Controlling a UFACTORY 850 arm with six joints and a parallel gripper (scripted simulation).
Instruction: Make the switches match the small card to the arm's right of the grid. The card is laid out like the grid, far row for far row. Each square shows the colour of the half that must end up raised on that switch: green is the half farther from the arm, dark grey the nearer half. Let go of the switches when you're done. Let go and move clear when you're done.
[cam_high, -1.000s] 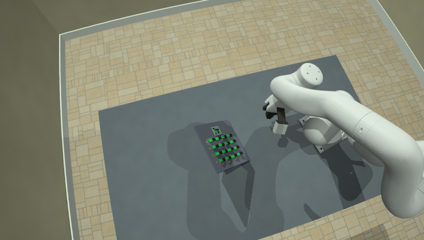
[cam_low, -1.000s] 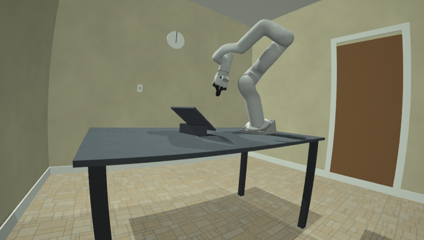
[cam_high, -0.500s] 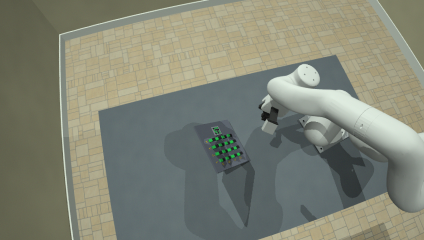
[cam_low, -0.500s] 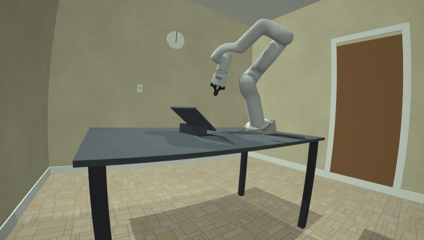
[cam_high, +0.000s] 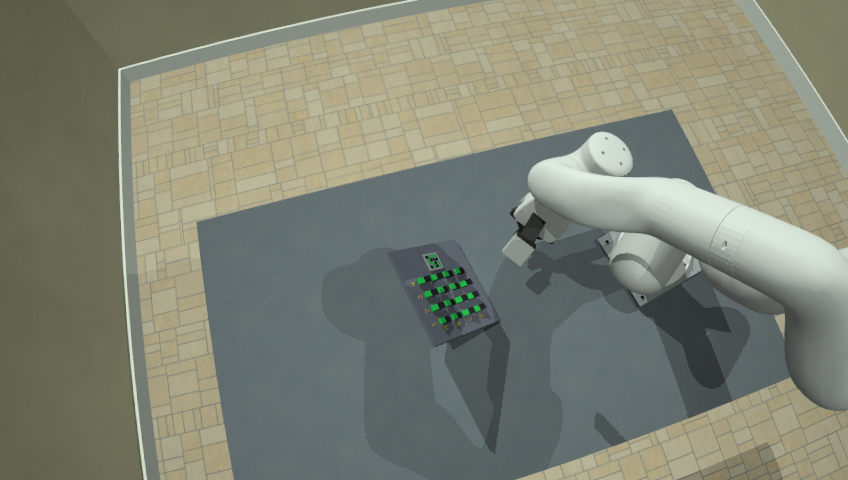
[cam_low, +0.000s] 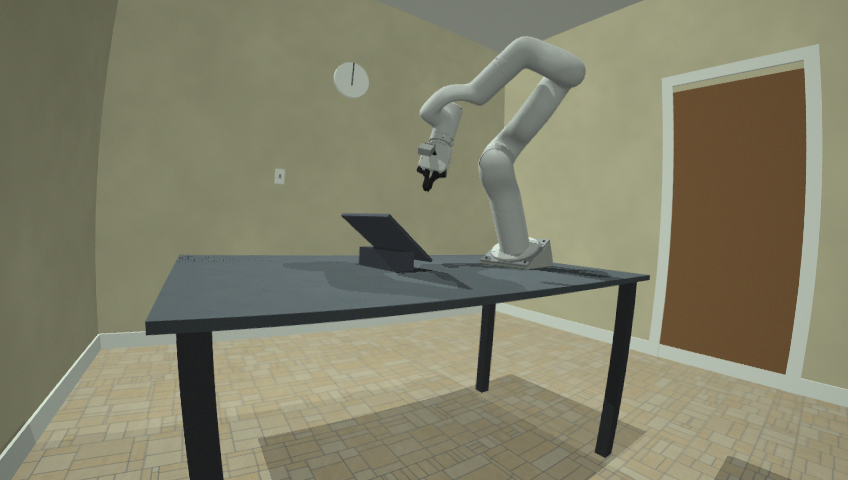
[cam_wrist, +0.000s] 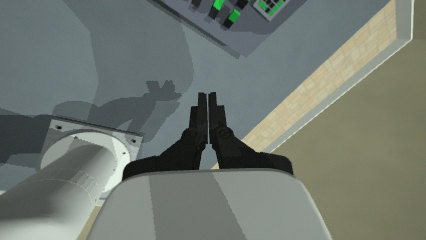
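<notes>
A tilted grey panel on the table carries a grid of green and dark grey rocker switches. A small card of green and dark squares sits on the panel beside the grid. The panel's corner, a few switches and the card show at the top of the wrist view. My gripper is shut with its black fingers pressed together and nothing between them. It hangs high above the table, between the panel and the arm's base, clear of the switches.
The arm's base is bolted to the table to the right of the panel. The panel rests on a dark block. The table edge and the tiled floor show to the right in the wrist view.
</notes>
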